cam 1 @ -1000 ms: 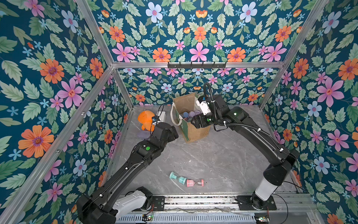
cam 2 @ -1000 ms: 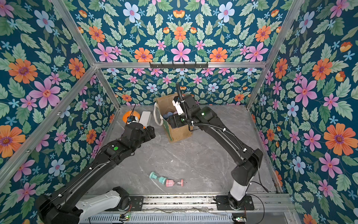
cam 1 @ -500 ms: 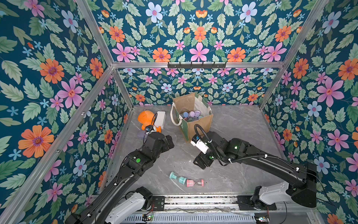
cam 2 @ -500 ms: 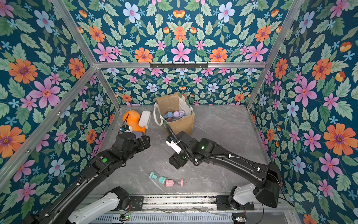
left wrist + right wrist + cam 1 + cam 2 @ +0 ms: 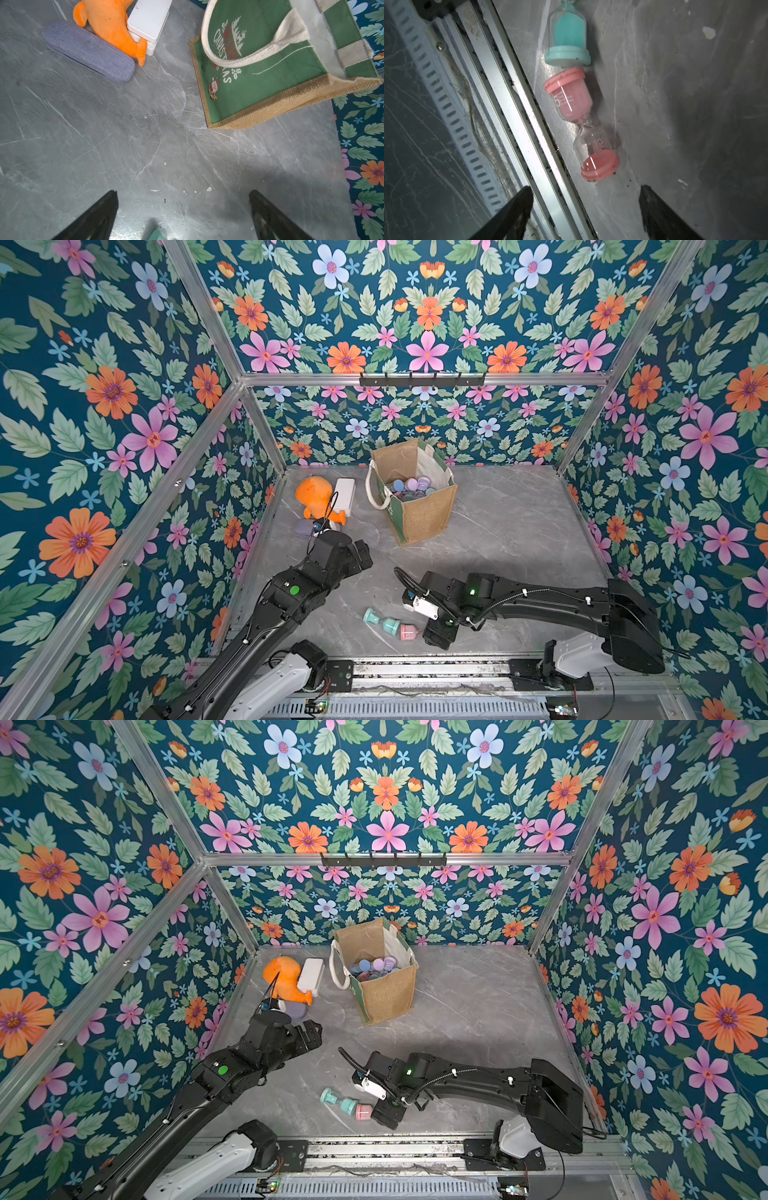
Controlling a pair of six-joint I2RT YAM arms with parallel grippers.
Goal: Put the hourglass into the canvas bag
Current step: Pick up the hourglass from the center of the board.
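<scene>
Two hourglasses lie end to end near the table's front edge: a pink hourglass (image 5: 409, 632) (image 5: 364, 1110) (image 5: 581, 128) and a teal hourglass (image 5: 380, 620) (image 5: 338, 1100) (image 5: 568, 45). My right gripper (image 5: 585, 189) (image 5: 438, 639) hangs open just beside the pink one's end, with nothing between its fingers. The canvas bag (image 5: 419, 506) (image 5: 386, 990) (image 5: 270, 72) stands upright at the back, holding several hourglasses (image 5: 409, 487). In front of the bag's green side, my left gripper (image 5: 182, 192) (image 5: 361, 551) is open and empty above the bare table.
An orange plush toy (image 5: 318, 497), a white box (image 5: 345, 491) and a grey-purple glasses case (image 5: 89, 52) lie at the back left. The metal front rail (image 5: 500, 104) (image 5: 415, 668) runs right beside the two hourglasses. Flowered walls close three sides.
My right arm has swung from over the bag down to the front edge beside the pink hourglass. My left arm has shifted a little toward the front.
</scene>
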